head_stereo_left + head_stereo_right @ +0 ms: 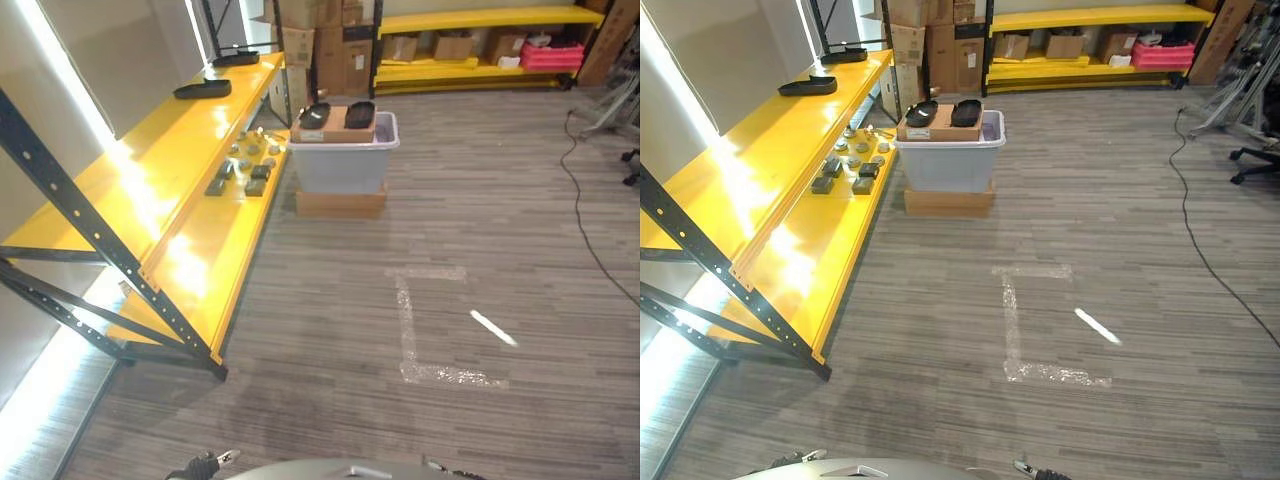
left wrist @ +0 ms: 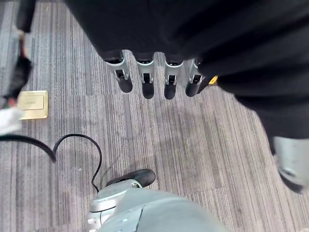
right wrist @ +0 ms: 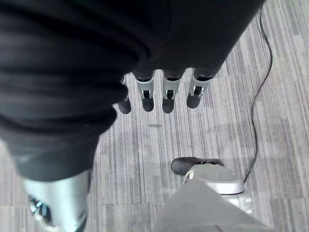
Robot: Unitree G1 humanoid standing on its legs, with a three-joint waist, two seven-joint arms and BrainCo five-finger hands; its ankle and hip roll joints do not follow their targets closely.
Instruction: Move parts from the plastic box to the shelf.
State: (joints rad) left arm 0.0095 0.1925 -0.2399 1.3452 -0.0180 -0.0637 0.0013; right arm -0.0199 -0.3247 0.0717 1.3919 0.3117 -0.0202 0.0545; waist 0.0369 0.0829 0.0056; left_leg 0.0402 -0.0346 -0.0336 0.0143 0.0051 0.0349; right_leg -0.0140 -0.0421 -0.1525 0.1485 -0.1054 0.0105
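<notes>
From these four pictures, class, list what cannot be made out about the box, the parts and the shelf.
- Inside of the plastic box: hidden by the cardboard box and its two black trays, eye views.
- Small parts on the yellow shelf: too small to identify.
- Shelf's near end: cut off by the left edge.
- Left hand and right hand: palms hidden under dark covers, wrist views.

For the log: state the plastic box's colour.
Pale grey plastic box, best in the left eye view.

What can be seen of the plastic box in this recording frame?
The plastic box is a pale grey, translucent-looking tub with a rolled rim, standing upright on a flat cardboard box on the floor, beside the end of the yellow shelf. A brown carton rests across its top, carrying two dark oval parts.
</notes>
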